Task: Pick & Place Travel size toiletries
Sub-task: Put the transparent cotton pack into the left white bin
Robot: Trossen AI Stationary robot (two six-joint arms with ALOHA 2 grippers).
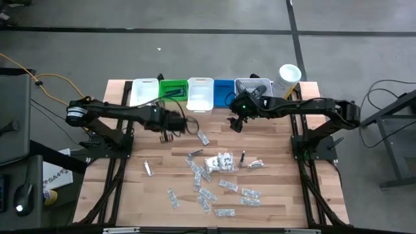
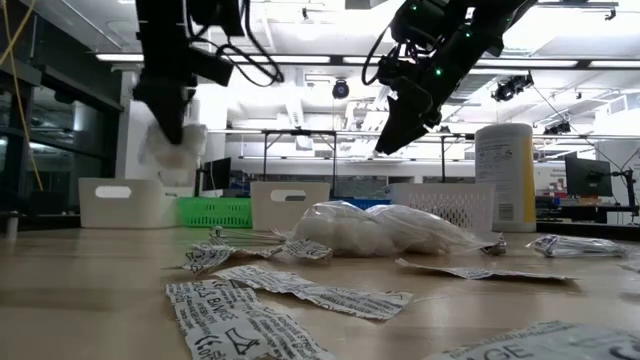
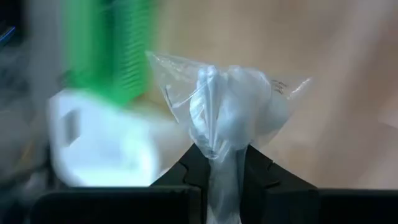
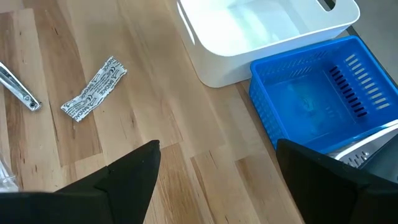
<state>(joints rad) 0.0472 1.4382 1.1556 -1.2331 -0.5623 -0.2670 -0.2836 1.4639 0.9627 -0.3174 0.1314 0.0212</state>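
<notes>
Over the table's back half, left gripper (image 1: 170,125) raised clear of the wood, fingers (image 3: 186,171) clamped on a clear plastic pouch (image 3: 227,109), pouch hanging above bare boards just in front of the green bin (image 1: 173,90) and the far-left white bin (image 1: 143,91). Right gripper (image 1: 235,122) also up off the table, jaws spread wide and holding nothing, just in front of the blue bin (image 4: 323,93) and middle white bin (image 4: 261,31). Five bins in a row along the back edge: two white, one green, one blue, one pale mesh bin (image 1: 252,85); tall white canister (image 1: 286,79) at the row's right end. Open wood between the grippers and the bins, also along the left side. Scattered sachets (image 1: 207,195) across the centre and front, about a dozen, exact count unclear; one clear bag of white items (image 1: 219,161) mid-table; one lone sachet (image 4: 93,89) and one metal clipper (image 4: 17,88) near the right gripper
</notes>
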